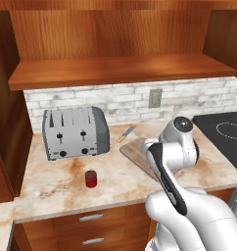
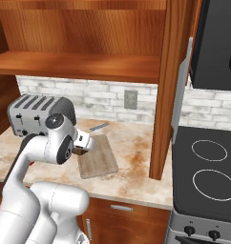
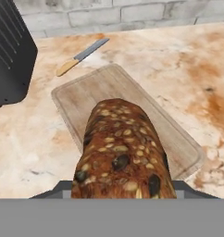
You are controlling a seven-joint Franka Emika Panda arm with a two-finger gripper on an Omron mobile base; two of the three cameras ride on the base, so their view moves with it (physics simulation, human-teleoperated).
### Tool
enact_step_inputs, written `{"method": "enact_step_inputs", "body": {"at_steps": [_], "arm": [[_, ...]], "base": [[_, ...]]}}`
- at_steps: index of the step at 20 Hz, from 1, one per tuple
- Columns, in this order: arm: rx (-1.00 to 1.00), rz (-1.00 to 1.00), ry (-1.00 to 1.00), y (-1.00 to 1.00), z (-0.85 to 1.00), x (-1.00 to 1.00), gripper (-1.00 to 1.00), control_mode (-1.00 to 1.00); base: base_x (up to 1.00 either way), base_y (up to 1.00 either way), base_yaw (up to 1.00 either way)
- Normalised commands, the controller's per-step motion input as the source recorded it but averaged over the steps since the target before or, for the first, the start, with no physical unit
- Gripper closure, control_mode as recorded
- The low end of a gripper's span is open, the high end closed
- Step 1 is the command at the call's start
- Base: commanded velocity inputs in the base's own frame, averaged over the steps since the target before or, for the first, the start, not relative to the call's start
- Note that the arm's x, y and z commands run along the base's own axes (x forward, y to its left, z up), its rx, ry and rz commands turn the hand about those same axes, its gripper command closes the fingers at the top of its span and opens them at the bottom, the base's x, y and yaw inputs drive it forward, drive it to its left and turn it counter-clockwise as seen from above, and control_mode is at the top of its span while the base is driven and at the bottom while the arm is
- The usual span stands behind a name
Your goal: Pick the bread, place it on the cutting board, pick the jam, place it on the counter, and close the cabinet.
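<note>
One bent arm, jaws clamping bread [image 3: 121,152], above cutting board [image 3: 77,99]

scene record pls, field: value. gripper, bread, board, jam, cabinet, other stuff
gripper: gripper shut on the bread, above the board
bread: seeded brown bread held in the gripper, over the cutting board; contact with it cannot be told
cutting board: cutting board flat on the counter, right of the toaster
jam: red jam upright on the counter, in front of the toaster
cabinet: cabinet open, shelf showing, door swung out
toaster: toaster against the brick wall
knife: knife on the counter behind the board
stove: stove to the right
</note>
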Motion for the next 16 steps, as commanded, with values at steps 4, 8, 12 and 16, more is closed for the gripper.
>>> {"method": "enact_step_inputs", "body": {"at_steps": [4, 8, 12, 16], "arm": [[0.00, 0.00, 0.00, 0.00, -0.30, 0.22, 1.00, -1.00], [0.00, 0.00, 0.00, -0.01, -0.28, 0.24, 1.00, -1.00], [0.00, 0.00, 0.00, 0.00, -0.22, 0.29, 1.00, -1.00], [0.00, 0.00, 0.00, -0.04, -0.23, 0.28, 1.00, -1.00]], "base": [[0.00, 0.00, 0.00], [0.00, 0.00, 0.00], [0.00, 0.00, 0.00], [0.00, 0.00, 0.00]]}}
